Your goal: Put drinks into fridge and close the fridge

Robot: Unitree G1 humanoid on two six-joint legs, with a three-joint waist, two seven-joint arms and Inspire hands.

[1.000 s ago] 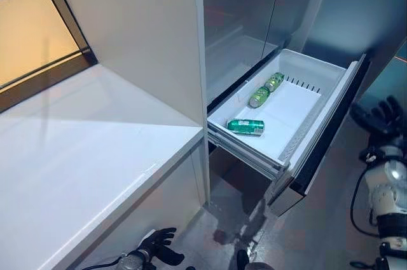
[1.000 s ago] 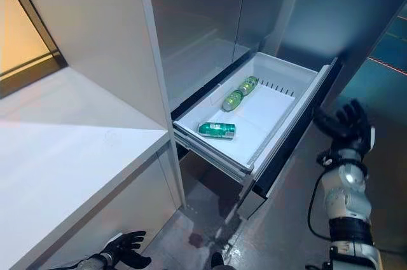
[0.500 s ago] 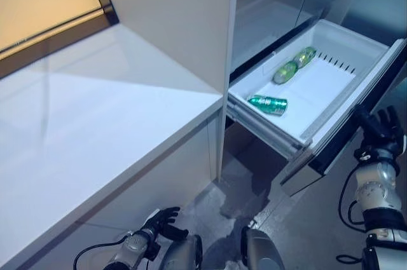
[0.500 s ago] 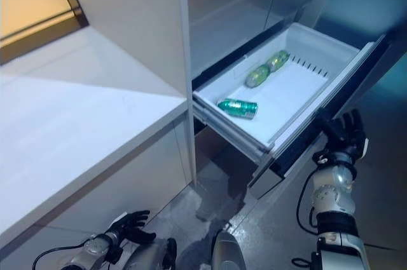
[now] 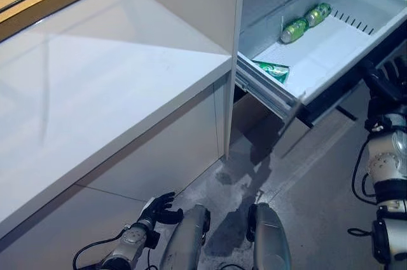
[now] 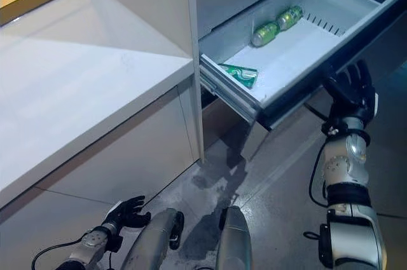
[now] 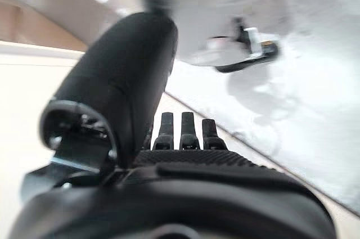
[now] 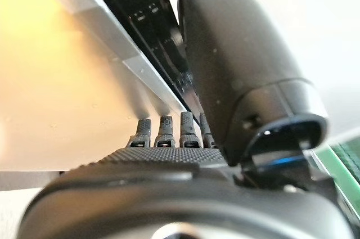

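Drawer open, three green cans inside, print unreadable, right hand spread at its front, left hand relaxed by floor.

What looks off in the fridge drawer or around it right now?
Three green cans lie on their sides in the open drawer: two cans end to end at the back, one can alone near the front corner. None stands upright. A dark shadow falls on the floor below. Right hand is at the drawer front.
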